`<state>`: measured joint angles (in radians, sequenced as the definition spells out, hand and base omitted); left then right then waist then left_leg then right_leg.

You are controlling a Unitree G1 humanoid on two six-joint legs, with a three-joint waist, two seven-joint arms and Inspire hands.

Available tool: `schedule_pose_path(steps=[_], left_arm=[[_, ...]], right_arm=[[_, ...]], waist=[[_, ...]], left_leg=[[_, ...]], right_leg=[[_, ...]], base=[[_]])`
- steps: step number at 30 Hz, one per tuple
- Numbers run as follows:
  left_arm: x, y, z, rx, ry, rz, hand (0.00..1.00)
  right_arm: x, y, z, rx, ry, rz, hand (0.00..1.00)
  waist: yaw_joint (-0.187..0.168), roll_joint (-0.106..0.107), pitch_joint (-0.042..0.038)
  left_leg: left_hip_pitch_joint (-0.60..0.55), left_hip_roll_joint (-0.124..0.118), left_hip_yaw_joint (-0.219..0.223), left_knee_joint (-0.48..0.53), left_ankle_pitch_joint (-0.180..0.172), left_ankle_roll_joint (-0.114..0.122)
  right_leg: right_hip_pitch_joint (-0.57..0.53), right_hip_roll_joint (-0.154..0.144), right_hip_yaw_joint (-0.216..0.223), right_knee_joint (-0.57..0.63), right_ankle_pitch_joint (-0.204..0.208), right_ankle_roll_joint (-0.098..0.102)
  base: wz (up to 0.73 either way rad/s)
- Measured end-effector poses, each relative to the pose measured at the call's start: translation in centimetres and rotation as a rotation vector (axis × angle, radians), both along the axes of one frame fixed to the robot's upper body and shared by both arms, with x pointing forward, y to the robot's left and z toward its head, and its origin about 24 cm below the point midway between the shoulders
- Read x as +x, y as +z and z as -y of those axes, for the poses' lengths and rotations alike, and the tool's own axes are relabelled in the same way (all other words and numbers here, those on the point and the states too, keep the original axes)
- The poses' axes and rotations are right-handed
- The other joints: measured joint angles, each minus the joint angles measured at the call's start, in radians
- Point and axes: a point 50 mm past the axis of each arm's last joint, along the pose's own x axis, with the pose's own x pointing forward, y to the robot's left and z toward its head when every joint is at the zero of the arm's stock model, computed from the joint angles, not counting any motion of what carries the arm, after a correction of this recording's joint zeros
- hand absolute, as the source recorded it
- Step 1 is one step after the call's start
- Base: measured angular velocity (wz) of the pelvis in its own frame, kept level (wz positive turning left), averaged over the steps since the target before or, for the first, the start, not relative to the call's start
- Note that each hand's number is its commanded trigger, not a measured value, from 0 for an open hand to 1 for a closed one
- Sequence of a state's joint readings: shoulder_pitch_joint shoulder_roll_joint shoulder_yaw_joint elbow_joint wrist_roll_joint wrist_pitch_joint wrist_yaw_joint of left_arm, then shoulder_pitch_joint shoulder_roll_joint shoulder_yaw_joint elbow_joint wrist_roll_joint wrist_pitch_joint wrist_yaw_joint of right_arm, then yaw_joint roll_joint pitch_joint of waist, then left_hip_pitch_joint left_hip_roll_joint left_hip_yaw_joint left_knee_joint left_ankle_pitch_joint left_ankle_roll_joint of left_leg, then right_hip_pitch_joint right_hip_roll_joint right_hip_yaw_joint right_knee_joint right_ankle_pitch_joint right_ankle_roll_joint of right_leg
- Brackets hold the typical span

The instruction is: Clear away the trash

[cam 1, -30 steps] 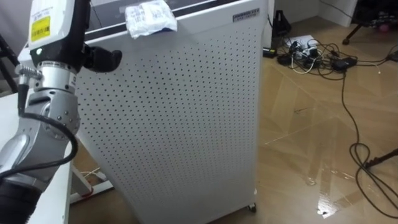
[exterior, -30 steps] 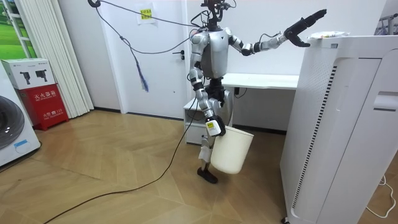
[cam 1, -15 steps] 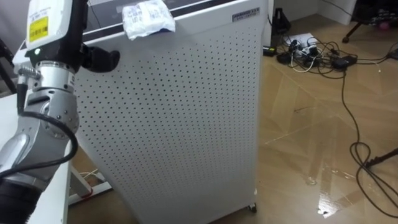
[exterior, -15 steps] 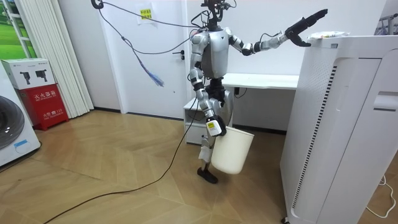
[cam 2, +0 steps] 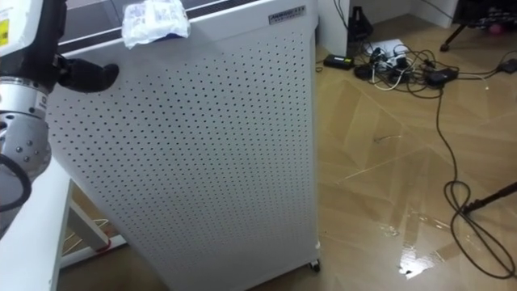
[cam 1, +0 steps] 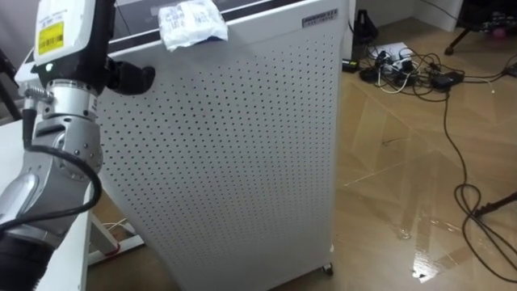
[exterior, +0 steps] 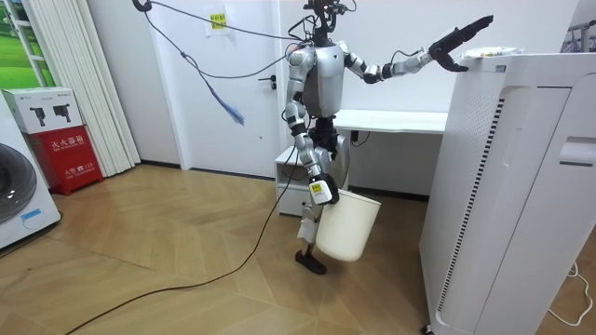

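Wooden flooring [cam 1: 404,178] runs round the tall white perforated cabinet [cam 1: 242,145], and all that matters sits on or beside that cabinet. The garbage, a crumpled white wrapper [cam 1: 192,23], lies on the cabinet's top, at the edge above the perforated face, with nothing touching it. My left robot hand [exterior: 461,42] is raised level with the cabinet's top, fingers straight and open. It is just beside the wrapper, short of it, and holds nothing. My right robot hand [exterior: 318,190] hangs low, well away from the cabinet, and looks curled over the rim of a white bin [exterior: 349,225] that dangles from it. I judge the job barely begun: the reach is made, while the grasp, the lift and the drop into the bin are all left. The air above the cabinet's top is free, but a clumsy nudge could tip the wrapper off the edge and down the perforated face. A white counter [exterior: 391,119] stands close beside the cabinet, below my arm, and a tangle of cables [cam 1: 404,69] lies on the floor beyond the cabinet's far corner.
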<state>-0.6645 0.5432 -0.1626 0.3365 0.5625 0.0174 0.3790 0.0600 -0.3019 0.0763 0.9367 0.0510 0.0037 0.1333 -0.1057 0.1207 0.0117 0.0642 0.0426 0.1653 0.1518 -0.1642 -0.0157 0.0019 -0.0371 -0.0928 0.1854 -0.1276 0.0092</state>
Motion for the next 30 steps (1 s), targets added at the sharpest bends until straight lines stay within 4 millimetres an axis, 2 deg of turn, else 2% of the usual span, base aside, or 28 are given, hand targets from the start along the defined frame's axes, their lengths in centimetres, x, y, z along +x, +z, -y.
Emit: schedule_pose_path(steps=[5, 15, 21, 30], left_arm=[[0.1, -0.2, 0.0, 0.003, 0.001, -0.009, 0.0], [0.1, -0.6, 1.4, 0.037, -0.036, -0.026, 0.0], [0.3, -1.3, 2.3, 0.058, -0.076, -0.072, 0.0], [0.3, -1.4, 2.6, 0.059, -0.082, -0.075, 0.0]], right_arm=[[-0.1, 0.0, 0.0, 0.004, -0.006, 0.0, 1.0], [0.0, 0.0, -0.1, 0.012, -0.009, 0.004, 1.0], [-0.1, -0.1, -0.2, 0.017, -0.018, 0.004, 1.0], [0.1, -0.1, -0.5, 0.026, -0.011, 0.004, 1.0]], waist=[[-0.005, -0.002, 0.0014], [-0.028, 0.001, -0.001], [-0.04, 0.004, -0.0027], [-0.05, 0.003, -0.002]], left_leg=[[0.0, -0.002, 0.001, 0.0, 0.0, 0.0], [0.001, -0.003, 0.003, 0.002, 0.0, 0.0], [0.008, -0.001, 0.038, 0.002, 0.0, 0.0], [0.011, -0.001, 0.04, 0.001, 0.0, 0.0]], right_leg=[[-0.001, -0.001, 0.007, 0.0, -0.001, 0.002], [0.002, -0.001, 0.007, 0.0, -0.002, 0.003], [-0.001, 0.0, 0.021, 0.0, -0.002, 0.003], [0.002, 0.0, 0.033, -0.002, -0.002, 0.003]], base=[[0.0], [-0.01], [-0.1], [-0.02]])
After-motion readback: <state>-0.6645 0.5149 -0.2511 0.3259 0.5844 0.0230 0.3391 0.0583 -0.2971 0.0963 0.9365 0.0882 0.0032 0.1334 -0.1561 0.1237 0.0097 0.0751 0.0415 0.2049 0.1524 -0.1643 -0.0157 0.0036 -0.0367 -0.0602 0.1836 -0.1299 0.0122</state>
